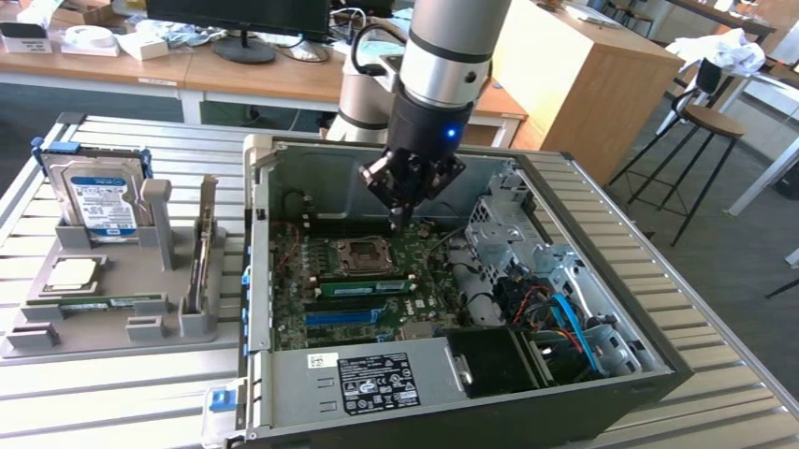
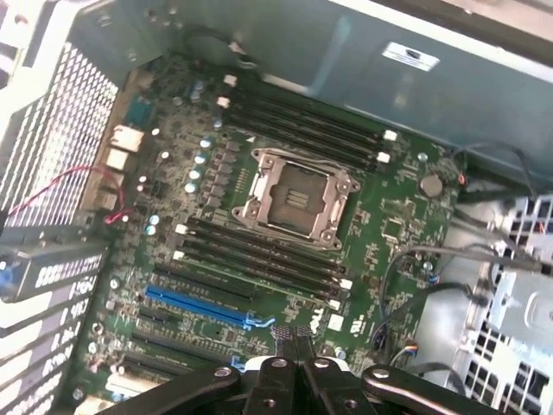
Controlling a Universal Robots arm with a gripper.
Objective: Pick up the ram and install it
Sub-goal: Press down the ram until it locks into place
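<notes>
Above the open PC case (image 1: 268,281), one gripper (image 1: 399,223) hangs clenched, holding nothing.

Its fingertips hover over the motherboard (image 2: 380,251), near the empty CPU socket (image 2: 294,197). One ram (image 1: 365,287) already sits in a slot just below the socket in the exterior view, with one blue slot (image 2: 199,304) beside it. In the wrist view two banks of black memory slots flank the socket, and the closed fingertips (image 2: 281,333) point down near the blue slot. On the exterior view's left, one grey tray (image 1: 100,323) holds one hard drive (image 1: 103,198) standing upright, one square processor (image 1: 73,274) lying flat, and one further green stick (image 1: 112,303) lying flat along its front.
</notes>
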